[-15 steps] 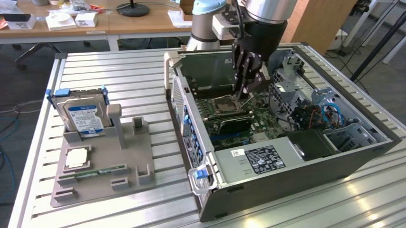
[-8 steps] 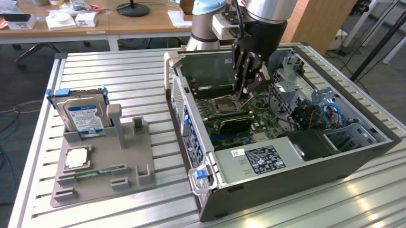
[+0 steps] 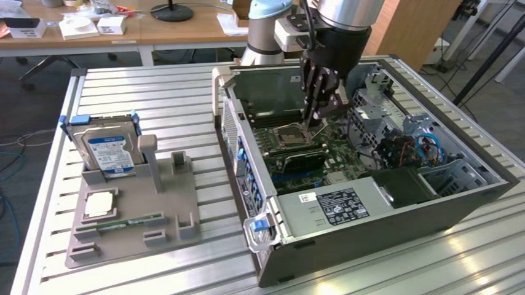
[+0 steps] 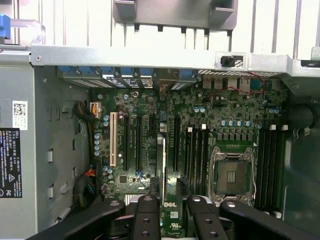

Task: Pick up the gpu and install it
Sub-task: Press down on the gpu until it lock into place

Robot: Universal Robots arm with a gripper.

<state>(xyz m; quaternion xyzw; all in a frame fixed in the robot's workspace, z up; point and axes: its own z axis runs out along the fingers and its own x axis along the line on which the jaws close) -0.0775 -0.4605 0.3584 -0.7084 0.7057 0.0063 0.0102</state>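
The gpu [image 3: 299, 161] is a thin dark card standing on edge on the motherboard inside the open computer case [image 3: 385, 236], in the exterior view. My gripper [image 3: 314, 126] reaches straight down into the case right above the card's upper edge. In the wrist view the gpu [image 4: 161, 160] appears edge-on, running along the row of expansion slots, with a Dell label near its close end. My gripper [image 4: 168, 186] hovers above the card, with nothing between its black fingers. A narrow gap shows between the two fingers, so the jaws stand partly open.
A grey parts holder [image 3: 176, 230] sits on the slatted table at the exterior view's left. It carries a silver hard drive [image 3: 107, 150], a processor chip [image 3: 98, 204] and a green memory stick [image 3: 131, 220]. The empty processor socket [image 4: 232, 175], the drive cages [image 3: 385, 117] and the power supply [image 3: 328, 209] crowd the case.
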